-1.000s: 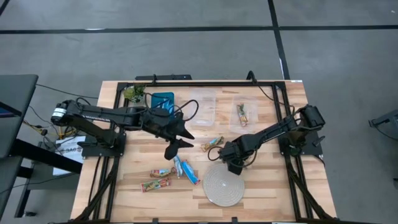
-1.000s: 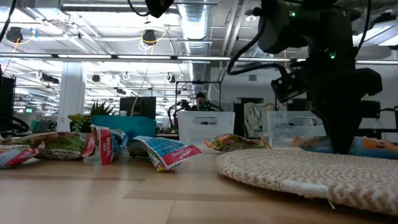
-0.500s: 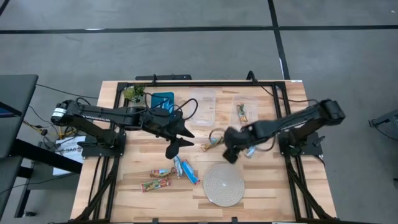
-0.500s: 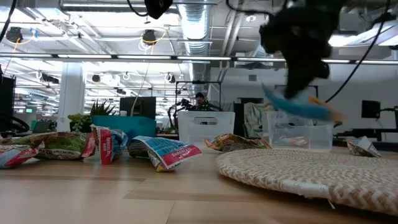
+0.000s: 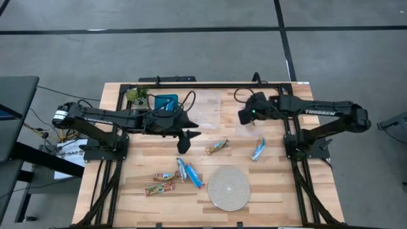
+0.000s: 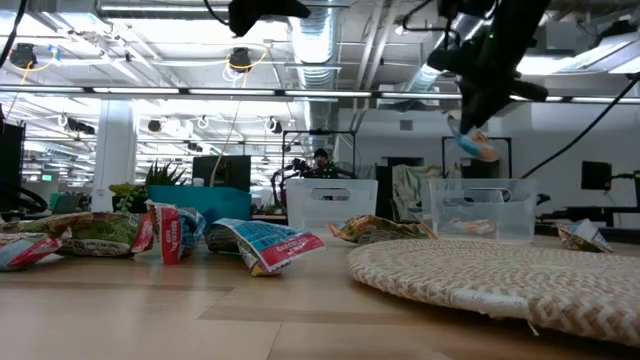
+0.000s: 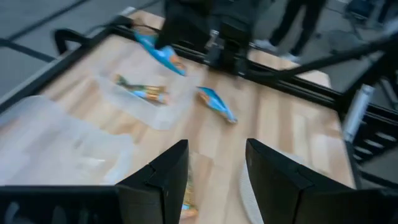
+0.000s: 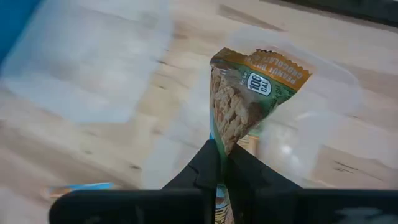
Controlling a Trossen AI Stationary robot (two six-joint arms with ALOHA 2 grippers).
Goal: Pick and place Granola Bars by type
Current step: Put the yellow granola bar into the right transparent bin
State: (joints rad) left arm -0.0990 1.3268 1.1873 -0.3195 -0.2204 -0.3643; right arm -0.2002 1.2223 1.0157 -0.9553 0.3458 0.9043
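My right gripper [image 5: 245,116] hovers high over the right clear bin [image 5: 240,130], shut on a tan-gold granola bar with teal [image 8: 249,93]. That bin holds another bar [image 7: 140,93]. My left gripper [image 5: 184,141] hangs open and empty above the table's middle. Loose bars lie flat on the wood: a tan one [image 5: 217,147], a blue one [image 5: 257,150], two blue ones [image 5: 191,173] and two red-green-brown ones [image 5: 159,183]. My right gripper pinches the tan-gold bar across the middle of its length between its two fingertips. The fingers come from above. The bar [image 6: 470,140] hangs tilted below them, lifted clear, over the bin.
A round woven disc [image 5: 229,188] lies near the front edge. A middle clear bin [image 5: 206,108] and a blue bin [image 5: 166,102] stand along the far side. A black frame rail [image 5: 210,84] borders the table's far edge. Bare wood lies at the front left.
My right gripper has risen from beside the woven disc with the tan-gold bar and swung toward the table's far edge, ending over the right clear bin. The bar has gone from the table to hanging clear below the fingers.
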